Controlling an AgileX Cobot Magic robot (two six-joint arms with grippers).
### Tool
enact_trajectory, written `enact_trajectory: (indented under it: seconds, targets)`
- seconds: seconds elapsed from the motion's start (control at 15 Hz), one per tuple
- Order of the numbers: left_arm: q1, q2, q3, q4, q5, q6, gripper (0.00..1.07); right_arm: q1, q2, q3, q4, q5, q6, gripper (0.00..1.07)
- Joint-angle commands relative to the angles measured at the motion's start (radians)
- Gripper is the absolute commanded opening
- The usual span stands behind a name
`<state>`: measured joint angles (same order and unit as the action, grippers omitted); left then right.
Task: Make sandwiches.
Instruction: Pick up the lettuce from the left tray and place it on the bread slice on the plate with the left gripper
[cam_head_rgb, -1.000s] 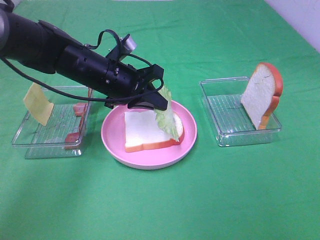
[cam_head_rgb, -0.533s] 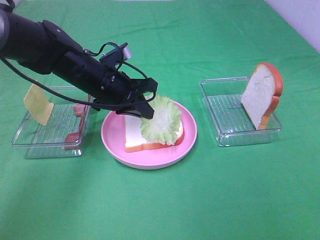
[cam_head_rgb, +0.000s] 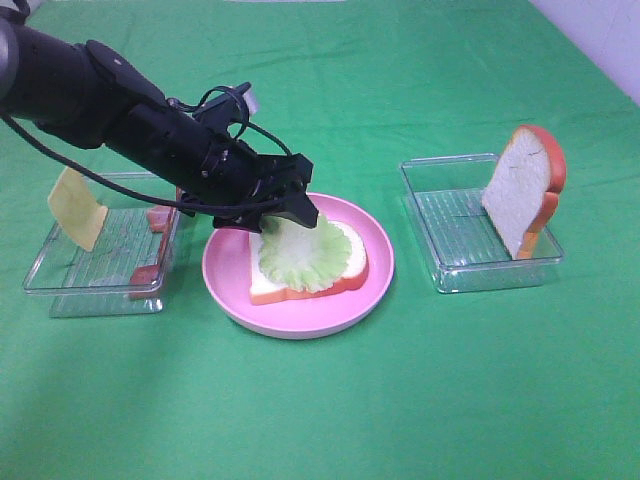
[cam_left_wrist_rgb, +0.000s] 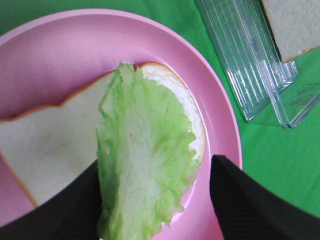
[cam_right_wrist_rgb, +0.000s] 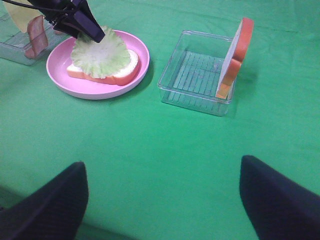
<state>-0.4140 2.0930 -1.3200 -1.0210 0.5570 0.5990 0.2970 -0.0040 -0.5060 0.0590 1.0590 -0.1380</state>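
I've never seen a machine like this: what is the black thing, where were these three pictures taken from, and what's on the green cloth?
It is a robot with two arms, each ending in a two-fingered gripper. One picture looks down from a high camera; the other two come from cameras on the arms' wrists. The left gripper hovers over a pink plate, jaws apart, with lettuce lying on a bread slice there. The right gripper is open and empty. On the green cloth, one clear tray holds cheese and bacon, another tray a second bread slice standing upright.
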Motion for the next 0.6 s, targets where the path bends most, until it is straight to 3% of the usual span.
enact_trajectory:
  seconds: [0.07,0.13,0.33,0.6]
  targets:
    - [-0.004,-0.001,-0.003,-0.007,-0.012,-0.004,0.60,0.003,-0.023,0.003,-0.006,-0.001,0.008,0.76]
    - [-0.004,-0.001,-0.003,-0.006,-0.017,-0.004,0.64,0.003,-0.023,0.003,-0.006,-0.001,0.008,0.76]
    - [-0.004,-0.019,-0.005,0.006,-0.031,0.039,0.92,0.003,-0.023,0.003,-0.006,-0.001,0.008,0.76]
    - [-0.004,-0.069,-0.005,0.034,-0.049,0.045,0.94,0.003,-0.023,0.003,-0.006,-0.001,0.008,0.76]
